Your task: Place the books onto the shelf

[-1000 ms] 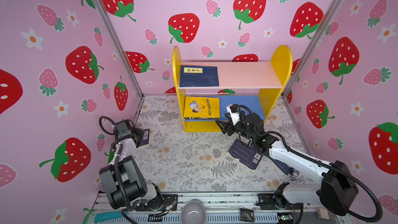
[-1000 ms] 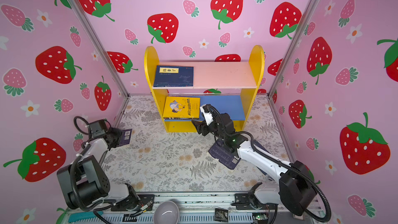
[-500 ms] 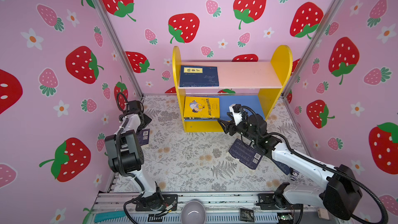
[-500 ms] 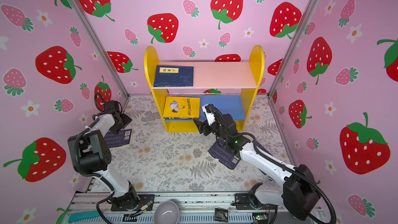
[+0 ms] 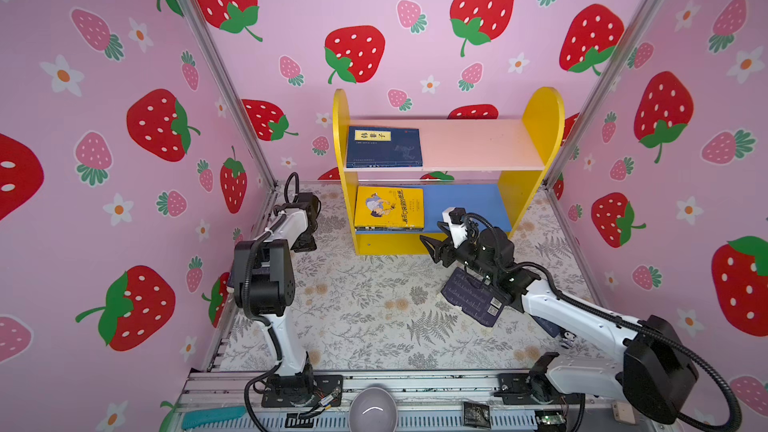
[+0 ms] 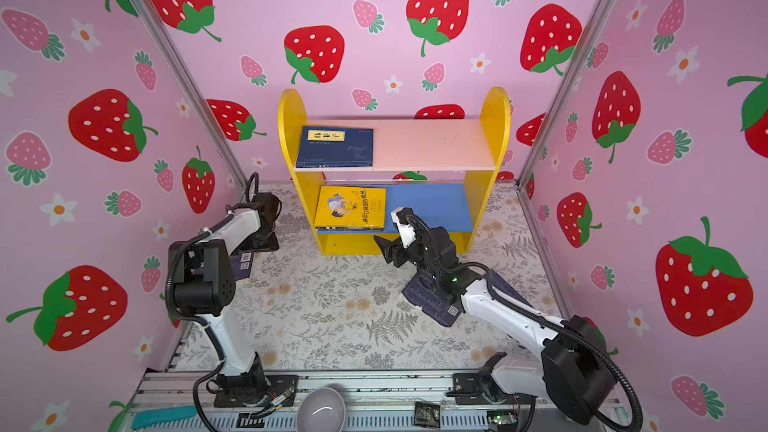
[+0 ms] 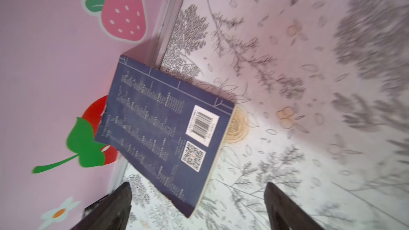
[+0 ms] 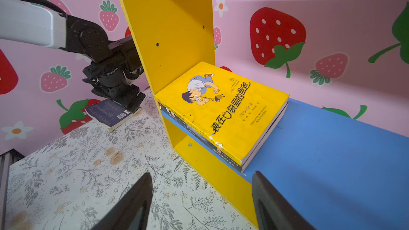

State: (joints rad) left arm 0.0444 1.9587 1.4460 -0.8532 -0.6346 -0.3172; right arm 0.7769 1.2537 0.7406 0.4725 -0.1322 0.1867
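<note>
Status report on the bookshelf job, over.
Left hand open over navy book by left wall. Right hand open, empty, facing shelf lower board. Second navy book on floor, right arm overhanging it.

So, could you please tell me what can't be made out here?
Left hand: hidden under the left arm in both top views.
Lower books: count hidden under the yellow book, right wrist view.
Navy book: print blurred, left wrist view.
Dark book: partly covered by the right arm, both top views.
</note>
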